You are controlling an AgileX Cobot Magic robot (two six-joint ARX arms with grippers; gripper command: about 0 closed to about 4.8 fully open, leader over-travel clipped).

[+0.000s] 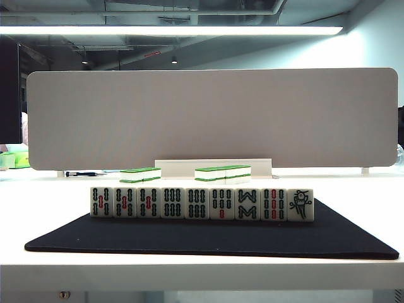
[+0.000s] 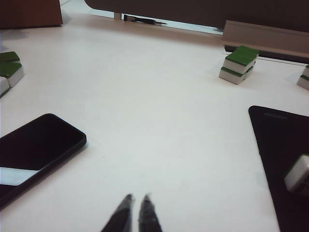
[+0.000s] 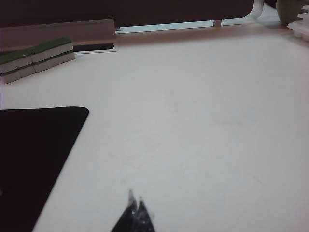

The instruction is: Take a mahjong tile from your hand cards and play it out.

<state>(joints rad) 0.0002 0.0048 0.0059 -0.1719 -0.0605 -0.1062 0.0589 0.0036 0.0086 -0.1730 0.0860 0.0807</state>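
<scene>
On the left, we see the left hand (image 2: 137, 205) low over the bare white surface (image 2: 159, 111), its fingertips pinched nearly together on nothing, with a phone (image 2: 34, 152) beside it. In the middle, the hand cards (image 1: 202, 203) stand upright in a row on the black mat (image 1: 189, 240), and the bird tile (image 1: 300, 204) is at the row's right end, touching its neighbour. On the right, the right hand (image 3: 135, 205) is clenched and empty above the surface, just off the mat's corner.
</scene>
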